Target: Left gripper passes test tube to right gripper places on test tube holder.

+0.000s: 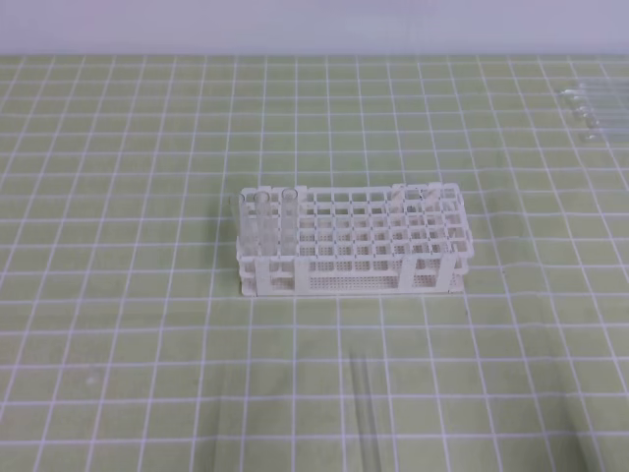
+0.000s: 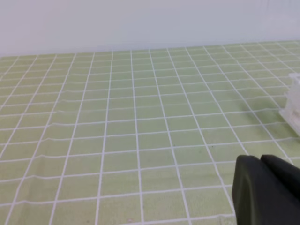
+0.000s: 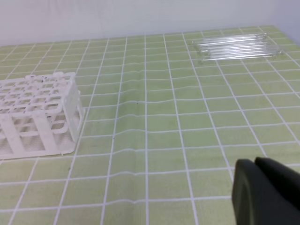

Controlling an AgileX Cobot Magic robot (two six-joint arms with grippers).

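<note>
The white test tube holder [image 1: 349,258] stands mid-table, with clear tubes upright in its left end [image 1: 263,218]. One clear test tube [image 1: 367,418] lies on the mat in front of it, pointing toward the near edge. Neither gripper shows in the exterior high view. In the left wrist view only a black part of the left gripper [image 2: 263,187] fills the bottom right corner, with the holder's end [image 2: 294,105] at the right edge. The right gripper [image 3: 262,190] shows the same way, with the holder [image 3: 40,112] far off to its left. Nothing is seen between the fingers.
Several spare clear tubes [image 3: 234,47] lie side by side at the back right of the mat [image 1: 590,103]. A green mat with a white grid [image 1: 128,324] covers the table, and a pale wall runs along the back.
</note>
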